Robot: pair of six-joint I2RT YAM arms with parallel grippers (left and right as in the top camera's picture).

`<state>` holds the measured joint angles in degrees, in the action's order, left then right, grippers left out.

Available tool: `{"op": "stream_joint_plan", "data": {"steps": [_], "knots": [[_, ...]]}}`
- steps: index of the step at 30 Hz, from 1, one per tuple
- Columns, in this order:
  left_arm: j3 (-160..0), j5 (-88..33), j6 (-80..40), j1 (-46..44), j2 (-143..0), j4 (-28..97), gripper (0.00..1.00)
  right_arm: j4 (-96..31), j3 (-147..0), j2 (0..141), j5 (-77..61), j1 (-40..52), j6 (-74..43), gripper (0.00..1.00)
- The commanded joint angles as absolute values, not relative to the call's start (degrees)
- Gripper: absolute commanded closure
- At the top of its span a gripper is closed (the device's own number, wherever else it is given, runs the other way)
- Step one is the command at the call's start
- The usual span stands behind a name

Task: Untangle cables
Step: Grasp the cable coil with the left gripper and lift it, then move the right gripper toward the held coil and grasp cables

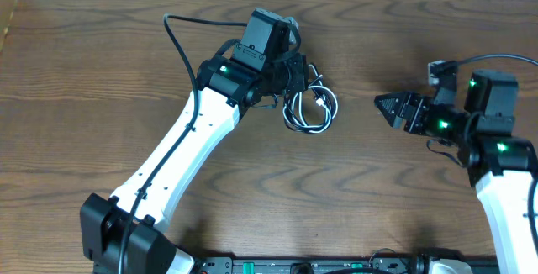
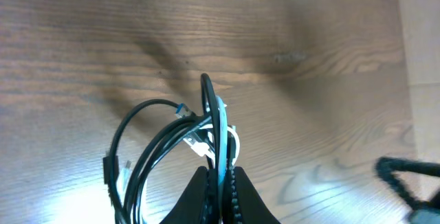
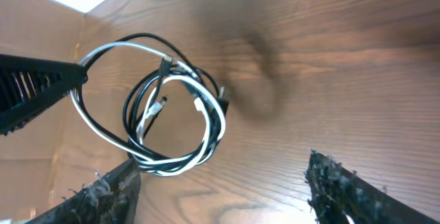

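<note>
- Thin black and white cables (image 1: 312, 108), two cords wound together in one loose coil. They hang in the air above the brown wood-grain table (image 1: 101, 64), just beside the left arm's wrist.
- Handling, my guess: very light, limp, smooth-jacketed. The loops will sag and slide over each other instead of keeping shape. The small plug ends (image 3: 157, 106) inside the coil look likely to snag on a strand if pulled through.
- Best hold, I judge: a single strand of one colour on the coil's free far side, away from the plugs, so the cords can be drawn apart.
- Left gripper (image 2: 220, 177): jaws closed tight on several strands at the coil's edge. The wrist is bent over, and the coil hangs from the fingertips. Its lower loops are clear of the wood.
- Right gripper (image 1: 380, 103): jaws spread wide and empty, held well above the table at a slant. It points at the coil but stands apart from it.
</note>
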<state>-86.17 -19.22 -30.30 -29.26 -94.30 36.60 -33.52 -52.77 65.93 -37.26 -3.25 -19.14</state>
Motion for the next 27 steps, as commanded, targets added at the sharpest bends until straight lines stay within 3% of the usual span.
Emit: {"op": "stream_joint_plan", "data": {"steps": [1,17,27], "knots": [[-86.48,-19.66,-37.67,-29.21,-94.35,36.18,0.93,-31.88,-53.71,68.66,-44.40,-2.79,-17.02,0.28],[-86.48,-19.64,-54.28,-29.21,-94.35,36.18,0.93,-19.75,-53.71,76.55,-52.97,7.20,-11.51,0.32],[-86.50,-20.60,-54.72,-29.17,-94.32,35.27,0.93,-18.44,-53.71,81.87,-50.41,10.44,-10.68,0.34]]}}
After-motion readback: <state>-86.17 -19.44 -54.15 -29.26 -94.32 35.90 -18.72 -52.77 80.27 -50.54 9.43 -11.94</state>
